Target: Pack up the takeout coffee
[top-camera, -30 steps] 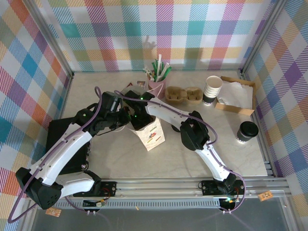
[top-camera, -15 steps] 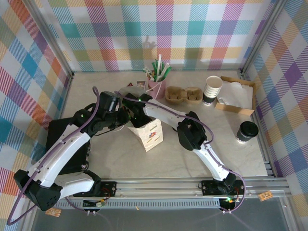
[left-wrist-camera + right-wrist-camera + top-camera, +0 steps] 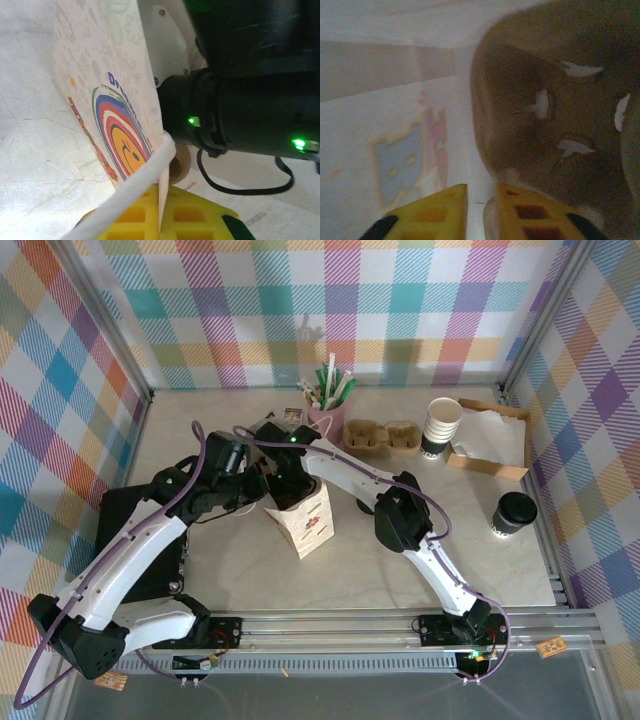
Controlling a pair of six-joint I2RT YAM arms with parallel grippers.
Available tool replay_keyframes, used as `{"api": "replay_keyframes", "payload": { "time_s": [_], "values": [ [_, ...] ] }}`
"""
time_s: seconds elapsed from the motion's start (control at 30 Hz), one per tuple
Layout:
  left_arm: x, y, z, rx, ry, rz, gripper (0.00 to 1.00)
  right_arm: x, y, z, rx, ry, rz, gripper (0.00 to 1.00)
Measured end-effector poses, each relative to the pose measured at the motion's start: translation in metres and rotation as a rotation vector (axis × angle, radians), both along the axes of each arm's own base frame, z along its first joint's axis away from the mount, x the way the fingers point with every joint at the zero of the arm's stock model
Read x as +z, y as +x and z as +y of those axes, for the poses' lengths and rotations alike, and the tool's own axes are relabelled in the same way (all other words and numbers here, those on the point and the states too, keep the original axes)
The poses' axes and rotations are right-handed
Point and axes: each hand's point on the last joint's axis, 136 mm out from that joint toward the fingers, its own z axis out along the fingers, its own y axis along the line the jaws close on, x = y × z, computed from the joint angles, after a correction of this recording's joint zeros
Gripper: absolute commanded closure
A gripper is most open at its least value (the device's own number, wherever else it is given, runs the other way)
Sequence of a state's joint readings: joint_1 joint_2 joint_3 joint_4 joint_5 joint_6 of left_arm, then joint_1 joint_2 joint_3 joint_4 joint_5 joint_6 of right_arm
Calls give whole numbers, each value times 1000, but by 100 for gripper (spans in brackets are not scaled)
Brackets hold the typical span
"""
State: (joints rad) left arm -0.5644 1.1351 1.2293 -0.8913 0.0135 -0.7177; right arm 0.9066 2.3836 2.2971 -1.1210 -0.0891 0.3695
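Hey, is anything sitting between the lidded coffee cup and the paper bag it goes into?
A dark round item, partly hidden under the right arm, stands on the table between the takeout coffee and the paper bag. The right arm's elbow crosses that line, too, and the right gripper is down in the bag's mouth.

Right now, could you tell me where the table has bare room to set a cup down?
Bare tabletop lies between the paper bag and the front rail, and between the takeout coffee and the right arm. Crowded: the back edge and around the bag.
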Motion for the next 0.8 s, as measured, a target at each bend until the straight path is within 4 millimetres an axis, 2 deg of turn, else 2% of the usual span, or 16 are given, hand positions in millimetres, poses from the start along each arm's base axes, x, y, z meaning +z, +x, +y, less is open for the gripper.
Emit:
{"api": "replay_keyframes", "payload": {
  "time_s": [0.1, 0.37, 0.67, 0.8],
  "values": [
    [0, 0, 0, -6, 4, -2, 100, 21, 1, 2, 3, 36, -27, 63],
    [1, 0, 0, -51, 33, -26, 100, 93, 4, 4, 10, 160, -129, 55],
    [6, -3, 1, -146, 84, -83, 100, 148, 6, -3, 1, 253, -216, 51],
    [8, -6, -2, -204, 99, -104, 100, 196, 7, -11, -5, 357, -294, 51]
  ]
}}
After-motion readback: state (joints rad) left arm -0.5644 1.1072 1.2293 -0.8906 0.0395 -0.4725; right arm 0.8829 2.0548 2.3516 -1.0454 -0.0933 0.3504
